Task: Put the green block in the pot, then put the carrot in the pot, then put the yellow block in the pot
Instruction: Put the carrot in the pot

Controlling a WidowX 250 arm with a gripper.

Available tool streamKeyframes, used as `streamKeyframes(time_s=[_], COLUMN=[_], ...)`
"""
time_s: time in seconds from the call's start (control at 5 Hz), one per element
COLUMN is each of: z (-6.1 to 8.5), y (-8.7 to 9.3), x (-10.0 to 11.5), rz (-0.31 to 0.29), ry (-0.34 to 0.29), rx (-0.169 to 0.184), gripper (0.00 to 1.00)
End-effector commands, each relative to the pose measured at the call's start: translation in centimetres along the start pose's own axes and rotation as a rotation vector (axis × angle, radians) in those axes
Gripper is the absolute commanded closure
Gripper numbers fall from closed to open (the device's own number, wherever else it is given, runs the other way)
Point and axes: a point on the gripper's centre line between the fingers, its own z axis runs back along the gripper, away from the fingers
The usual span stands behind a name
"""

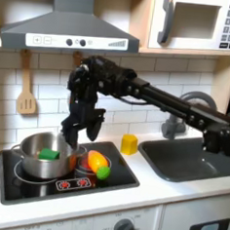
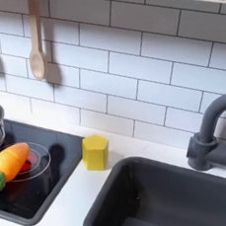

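White subway-tile toy kitchen: black glossy stovetop (image 1: 43, 185) beside a dark grey sink (image 2: 174, 192).
Pot (image 1: 41, 152) is shiny round steel with low straight walls, and sits on the stovetop at the first exterior view's left. Green block (image 1: 49, 154), small and angular, lies inside the pot. Carrot (image 2: 11, 162) is smooth orange plastic with a green tip; it lies on the stovetop just beside the pot, over a burner. Yellow block (image 2: 95, 152) is matte with chamfered corners and stands on the white counter between stovetop and sink, well apart from the pot. Black arm reaches in from the first exterior view's right; gripper (image 1: 71, 128) hangs above the pot's rim, fingers down, nothing visibly held, open. Wooden spoon (image 2: 35, 39) hangs on the tile wall.
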Motion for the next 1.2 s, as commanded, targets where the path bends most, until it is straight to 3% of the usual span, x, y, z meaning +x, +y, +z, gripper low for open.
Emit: streamKeyframes(time_s=[0.0, 0.2, 0.4, 1.0], z=[-1.0, -0.4, -1.0, -2.0], y=[-1.6, -1.9, -2.8, -2.7], x=[-1.7, -2.2, -3.0, -4.6], rz=[-0.034, -0.068, -0.077, -0.07], ry=[0.032, 0.034, 0.038, 0.067], rx=[-0.019, 0.015, -0.004, -0.004], gripper=[0.0, 0.0, 0.0, 0.0])
